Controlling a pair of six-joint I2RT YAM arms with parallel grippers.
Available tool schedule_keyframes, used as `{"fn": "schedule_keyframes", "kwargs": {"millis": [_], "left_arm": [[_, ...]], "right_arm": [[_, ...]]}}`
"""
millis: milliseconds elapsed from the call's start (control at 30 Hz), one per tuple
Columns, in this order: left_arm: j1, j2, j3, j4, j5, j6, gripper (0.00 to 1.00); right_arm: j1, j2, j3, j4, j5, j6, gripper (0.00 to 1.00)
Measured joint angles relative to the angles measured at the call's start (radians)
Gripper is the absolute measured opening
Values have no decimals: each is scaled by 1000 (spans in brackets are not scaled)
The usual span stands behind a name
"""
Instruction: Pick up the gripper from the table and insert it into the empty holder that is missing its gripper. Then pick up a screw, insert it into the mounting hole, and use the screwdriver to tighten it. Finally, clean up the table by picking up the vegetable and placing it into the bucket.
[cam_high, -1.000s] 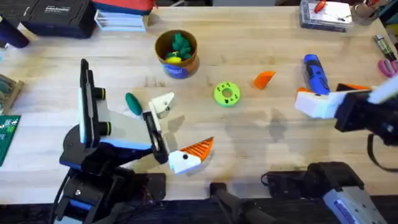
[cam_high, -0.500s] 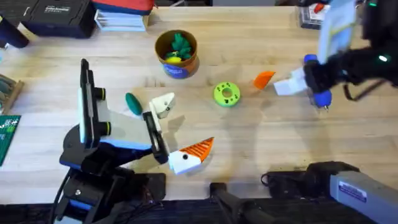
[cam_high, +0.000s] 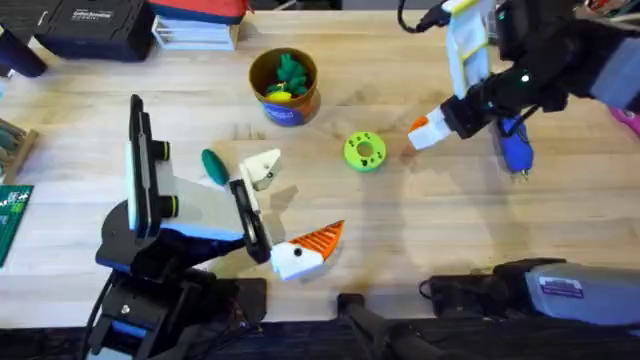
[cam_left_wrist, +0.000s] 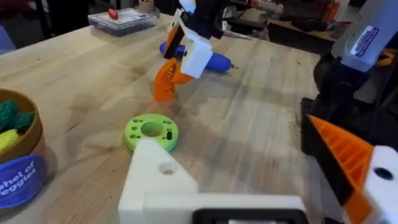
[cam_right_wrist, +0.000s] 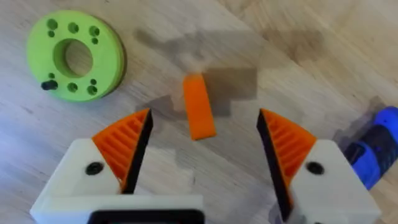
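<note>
Your right gripper (cam_right_wrist: 202, 140) hangs wide open and empty directly over the loose orange fingertip (cam_right_wrist: 198, 106), which stands upright between the jaws, long axis pointing away from the wrist, just beside the green ring disc (cam_right_wrist: 75, 58). It is small, smooth-faced and wedge-shaped. The left gripper (cam_high: 262, 215) sits far off.

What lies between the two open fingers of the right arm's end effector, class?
In the right wrist view, the gripper, a loose orange wedge, stands on bare table between the right end effector's spread fingers, untouched by either.
</note>
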Motion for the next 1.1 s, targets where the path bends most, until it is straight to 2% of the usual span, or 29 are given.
{"fn": "schedule_keyframes", "kwargs": {"millis": [100,200,300,400,600,633,800,833,933,1100], "left_arm": [[0,0,0,0,0,0,985],[0,0,0,0,0,0,984],[0,0,0,0,0,0,985],[0,0,0,0,0,0,985],[0,0,0,0,0,0,985],[0,0,0,0,0,0,985],[0,0,0,0,0,0,985],[0,0,0,0,0,0,985],[0,0,0,0,0,0,985],[0,0,0,0,0,0,985]], "right_arm": [[0,23,0,14,0,-5,992],[0,26,0,27,0,-10,895],[0,26,0,24,0,-14,681],[0,26,0,24,0,-14,532],[0,26,0,36,0,-17,62],[0,26,1,36,0,-18,21],[0,2,12,-4,0,-18,15],[0,-68,28,-58,12,-12,15],[0,-179,45,-91,49,31,14],[-17,-418,61,-163,50,133,14]]}}
